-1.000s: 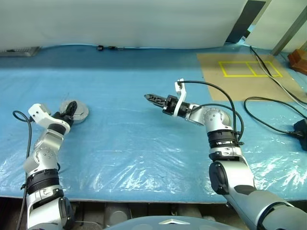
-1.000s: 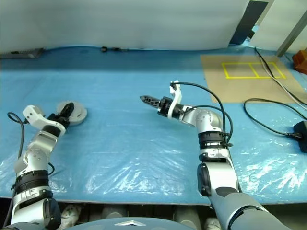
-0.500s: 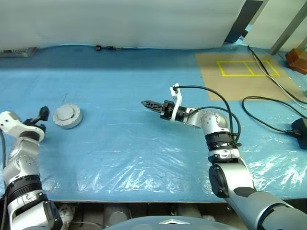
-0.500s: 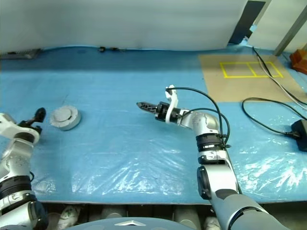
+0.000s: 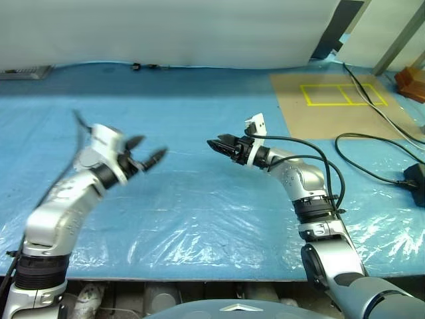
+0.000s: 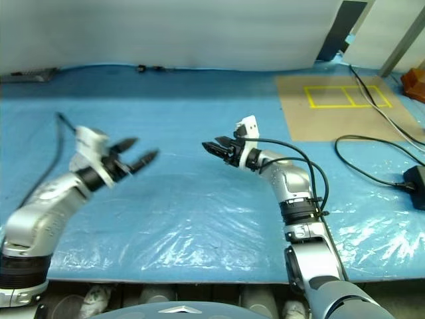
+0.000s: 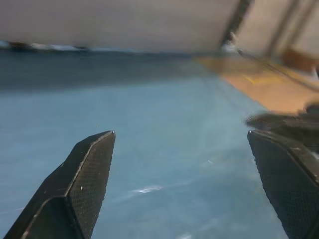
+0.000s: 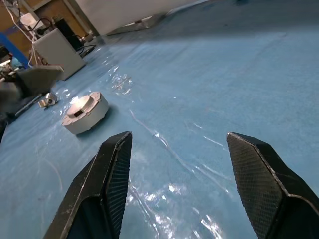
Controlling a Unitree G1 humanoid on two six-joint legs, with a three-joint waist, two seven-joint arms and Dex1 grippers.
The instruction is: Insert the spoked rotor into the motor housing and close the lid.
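The motor housing (image 8: 84, 112) is a short round grey unit standing on the blue sheet, with the lid (image 8: 80, 104) seated flat on its top, raised hub upward. In the head views my left arm covers it. The spoked rotor is out of view. My left gripper (image 5: 153, 145) hangs in the air left of centre, pointing right, open with nothing between its fingers (image 7: 94, 164). My right gripper (image 5: 214, 142) faces it from the right, open and empty, well apart from the housing. Its fingers (image 8: 112, 174) frame bare blue sheet.
Crinkled clear plastic covers the blue sheet (image 5: 199, 206) toward the front edge. A brown board (image 5: 332, 100) with a yellow taped rectangle lies at the back right, black cables (image 5: 372, 143) beside it. A small shiny piece (image 8: 47, 99) sits near the housing.
My left arm left the housing, swung out to the left, then rose and came right toward the centre, its gripper open. The right gripper rolled on the spot.
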